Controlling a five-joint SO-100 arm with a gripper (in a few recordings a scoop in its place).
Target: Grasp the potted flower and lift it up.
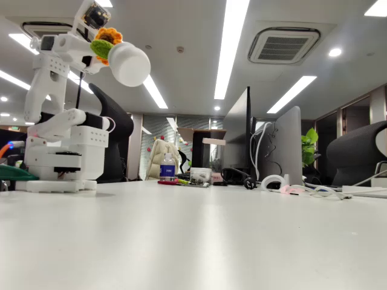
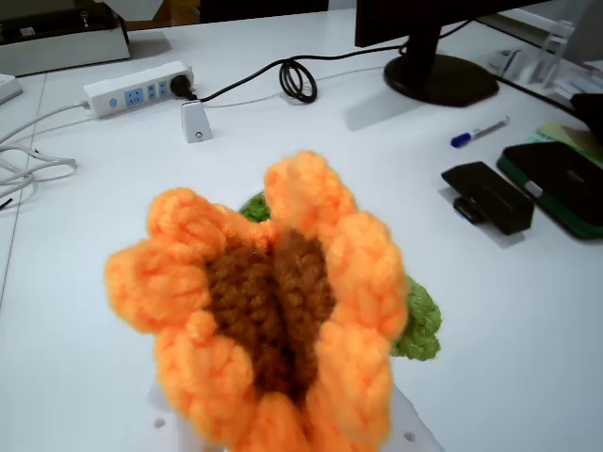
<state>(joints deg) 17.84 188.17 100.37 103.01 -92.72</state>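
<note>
The potted flower [image 1: 121,55] hangs high above the table at the upper left of the fixed view, tipped on its side with its white pot pointing right. My white gripper [image 1: 97,51] is shut on its orange bloom and green leaves. In the wrist view the squeezed flower [image 2: 273,311] has orange petals folded around the brown centre, and a green leaf [image 2: 419,325] sticks out at the right. White finger parts show faintly at the bottom edge under the petals.
The arm's white base [image 1: 60,160] stands at the table's left. Far across the table are monitors [image 1: 284,145], a bottle [image 1: 167,166], cables and clutter. Below in the wrist view lie a power strip [image 2: 139,87], a monitor stand [image 2: 438,75], a pen [image 2: 479,132] and black cases [image 2: 490,196].
</note>
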